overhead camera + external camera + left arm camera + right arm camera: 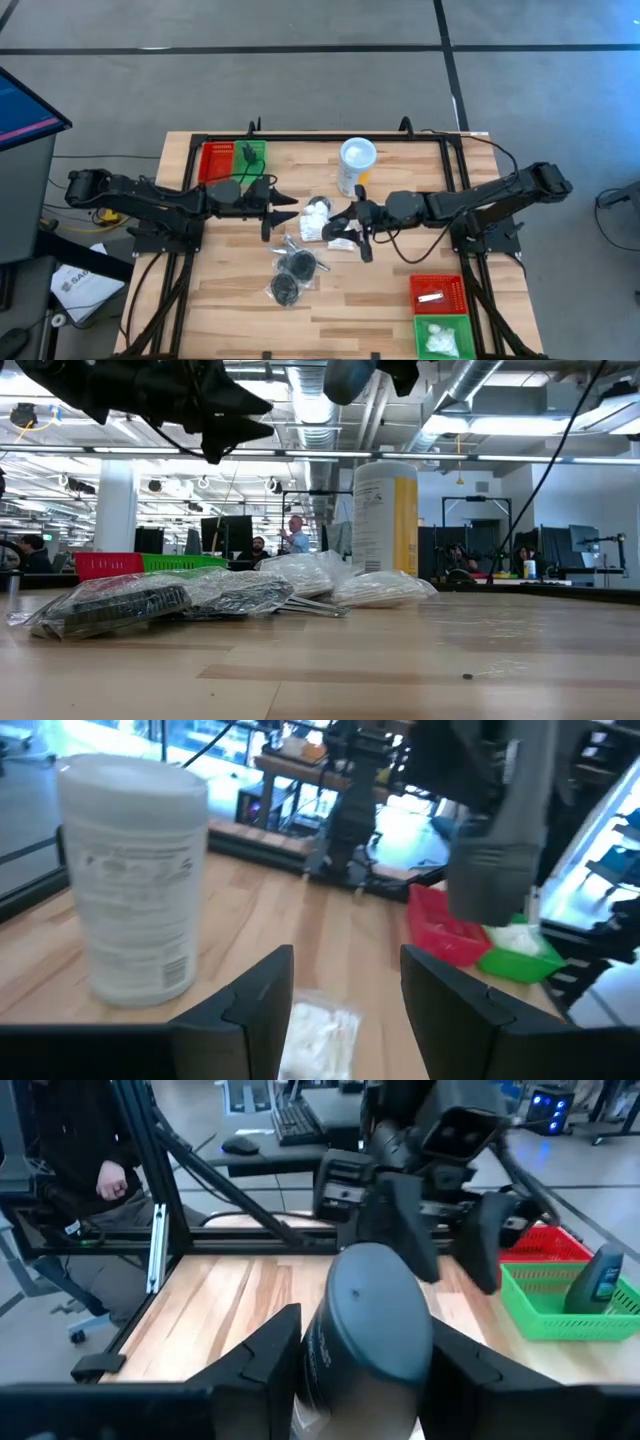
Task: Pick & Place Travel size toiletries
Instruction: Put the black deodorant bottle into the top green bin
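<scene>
Green bin ahead of right hand holds a blue bottle; that hand is clamped on a dark bottle. The high and left wrist views show a white packet in the other green bin. Left hand fingers apart, empty.

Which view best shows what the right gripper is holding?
The right wrist view: the right gripper is shut on a small dark bottle, filling the frame between its fingers. The high view shows the bottle only small in the gripper over the pile; the low view catches the bottle's base at the top edge.
</scene>
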Controlling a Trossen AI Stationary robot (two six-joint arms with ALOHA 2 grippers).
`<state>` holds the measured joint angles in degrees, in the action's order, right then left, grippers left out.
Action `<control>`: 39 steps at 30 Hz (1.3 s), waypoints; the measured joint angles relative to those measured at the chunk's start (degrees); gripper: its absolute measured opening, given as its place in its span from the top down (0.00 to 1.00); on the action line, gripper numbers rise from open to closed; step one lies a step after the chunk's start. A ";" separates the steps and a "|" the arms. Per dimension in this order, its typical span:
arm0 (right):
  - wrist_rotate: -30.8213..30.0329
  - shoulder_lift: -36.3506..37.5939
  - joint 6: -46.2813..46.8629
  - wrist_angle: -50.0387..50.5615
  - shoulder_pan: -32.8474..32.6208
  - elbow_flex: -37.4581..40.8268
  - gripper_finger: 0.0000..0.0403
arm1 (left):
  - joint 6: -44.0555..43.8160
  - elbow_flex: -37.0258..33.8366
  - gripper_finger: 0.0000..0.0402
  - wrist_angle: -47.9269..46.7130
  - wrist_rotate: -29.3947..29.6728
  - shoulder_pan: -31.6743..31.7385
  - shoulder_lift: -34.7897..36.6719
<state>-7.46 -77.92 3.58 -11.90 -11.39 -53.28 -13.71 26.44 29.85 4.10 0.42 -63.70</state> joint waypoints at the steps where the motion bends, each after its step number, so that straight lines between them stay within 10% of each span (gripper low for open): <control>1: 0.00 0.01 -0.59 -0.67 -0.01 0.00 0.66 | 0.36 0.00 0.56 0.38 0.00 -0.46 0.00; 39: 0.07 -0.12 -2.11 -3.24 -0.05 0.00 0.66 | 3.23 2.64 0.56 30.22 0.11 -6.31 -22.82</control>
<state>-7.40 -78.04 1.48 -15.14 -11.44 -53.28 -10.48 29.08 60.07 4.21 -5.88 -86.52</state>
